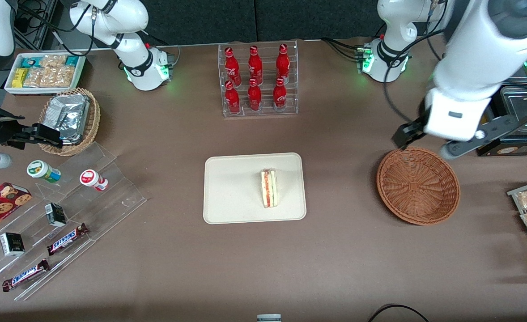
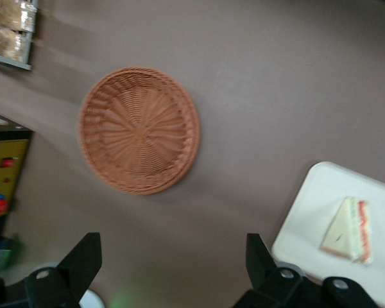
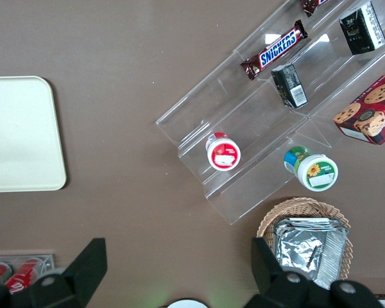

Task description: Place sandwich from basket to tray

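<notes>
Sandwich [image 1: 269,188] already lying on the tray [image 1: 227,205], near its middle, cut edge with red and green filling showing, nothing touching it. Basket [image 1: 418,185] empty on the tabletop [image 1: 335,250], just below the gripper [image 2: 173,260] and a little nearer the front camera than the fingers. Fingers [image 2: 83,256] spread wide and released, holding nothing, hanging well above the basket rim, with the tray well apart toward the parked arm's end. Task judged as good as done, so little left to spoil. Remaining risks mostly from the arm itself: a low retreat could clip the light wicker rim with a fingertip and shove or flip the basket across the tabletop; a sweep back over the tray could brush the soft bread, tip the wedge onto its face or push it to the low rim, which would hardly stop it. Also possible: a needless second reach into an empty basket, closing on wicker and lifting it. Safest judged course: rise clear, stay away from the tray.
</notes>
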`<state>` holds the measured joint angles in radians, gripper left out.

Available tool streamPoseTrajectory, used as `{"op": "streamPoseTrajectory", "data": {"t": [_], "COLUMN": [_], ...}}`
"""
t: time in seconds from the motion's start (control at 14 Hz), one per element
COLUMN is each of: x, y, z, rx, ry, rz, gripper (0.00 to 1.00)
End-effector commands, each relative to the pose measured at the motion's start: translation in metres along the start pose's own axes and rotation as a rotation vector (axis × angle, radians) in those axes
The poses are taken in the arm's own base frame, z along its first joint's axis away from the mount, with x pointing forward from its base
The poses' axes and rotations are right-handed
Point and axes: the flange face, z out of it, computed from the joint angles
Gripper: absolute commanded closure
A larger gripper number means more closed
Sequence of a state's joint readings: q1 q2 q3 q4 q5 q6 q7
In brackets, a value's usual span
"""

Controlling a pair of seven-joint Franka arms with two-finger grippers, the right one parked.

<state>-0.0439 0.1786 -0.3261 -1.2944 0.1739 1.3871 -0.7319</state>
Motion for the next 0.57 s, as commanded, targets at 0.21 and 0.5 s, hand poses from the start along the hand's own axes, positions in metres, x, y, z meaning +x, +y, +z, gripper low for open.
{"op": "streamPoseTrajectory", "data": {"t": [0.21, 0.5], "x": [-0.009, -0.006], "y": [-0.092, -0.17], "z": [-0.001, 0.003], "rx": [-0.014, -0.106], "ry": [-0.058, -0.09], "rz": [0.218, 0.353], "gripper": [0.01, 0.01]}}
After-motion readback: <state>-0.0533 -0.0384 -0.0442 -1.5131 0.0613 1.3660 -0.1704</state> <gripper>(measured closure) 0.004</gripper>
